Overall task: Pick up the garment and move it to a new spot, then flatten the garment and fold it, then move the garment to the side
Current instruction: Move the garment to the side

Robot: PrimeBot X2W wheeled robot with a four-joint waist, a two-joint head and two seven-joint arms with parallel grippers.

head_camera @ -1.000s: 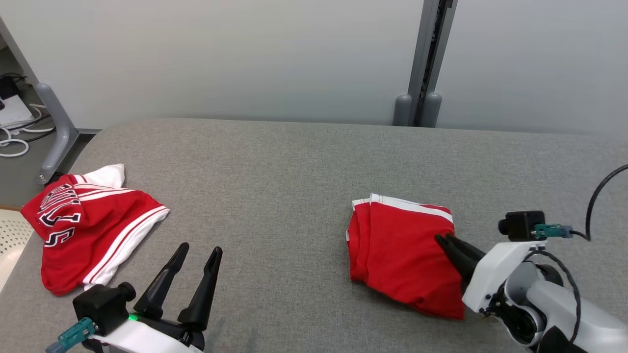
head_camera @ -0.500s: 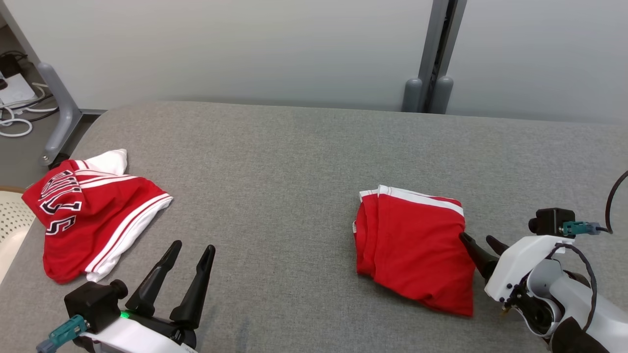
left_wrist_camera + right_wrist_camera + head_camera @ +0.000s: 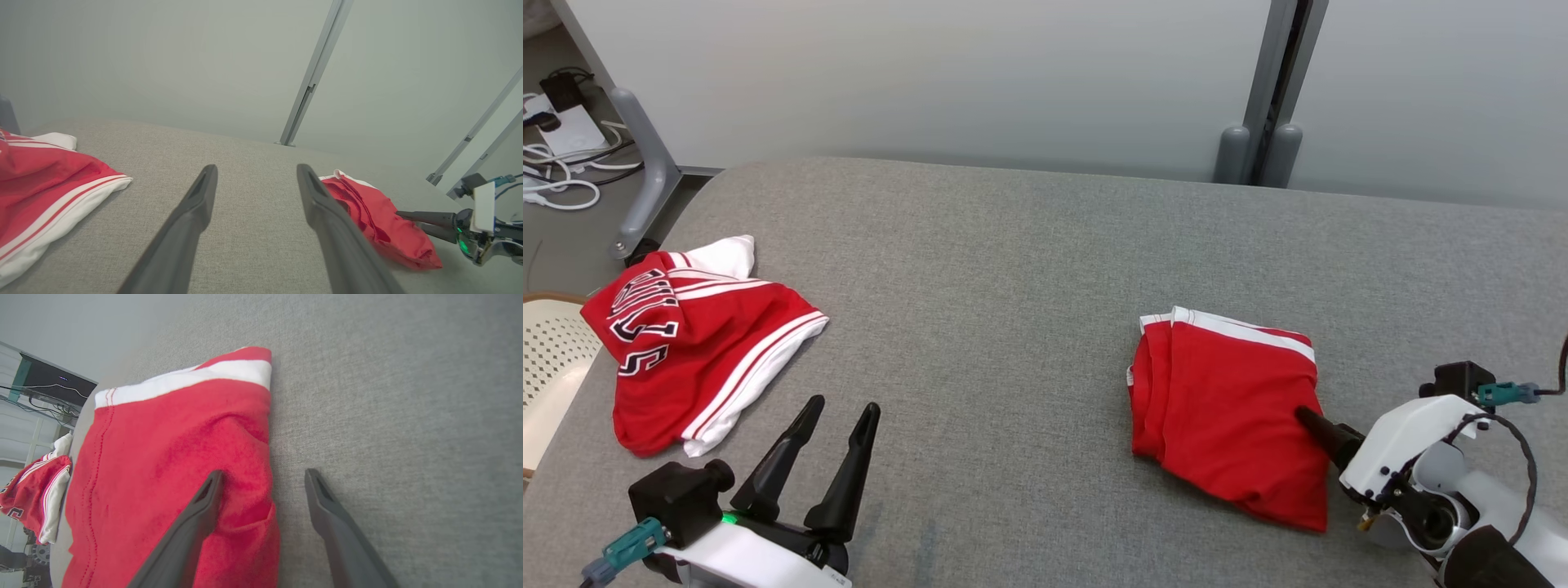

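folded red garment [image 3: 1225, 408] on desk [image 3: 1013, 286]; right gripper [image 3: 263, 473] apart at its edge, left gripper [image 3: 844, 403] apart. side-move not done; closing required.

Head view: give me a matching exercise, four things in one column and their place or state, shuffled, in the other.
Column one:
1. folded red garment
2. lettered jersey
3. left gripper
4. right gripper

Column two:
a. open, over bare table
b. crumpled, at the table's left edge
c. open, astride a cloth's edge
d. lying flat on the table's right side

Pairs: 1-d, 2-b, 3-a, 4-c
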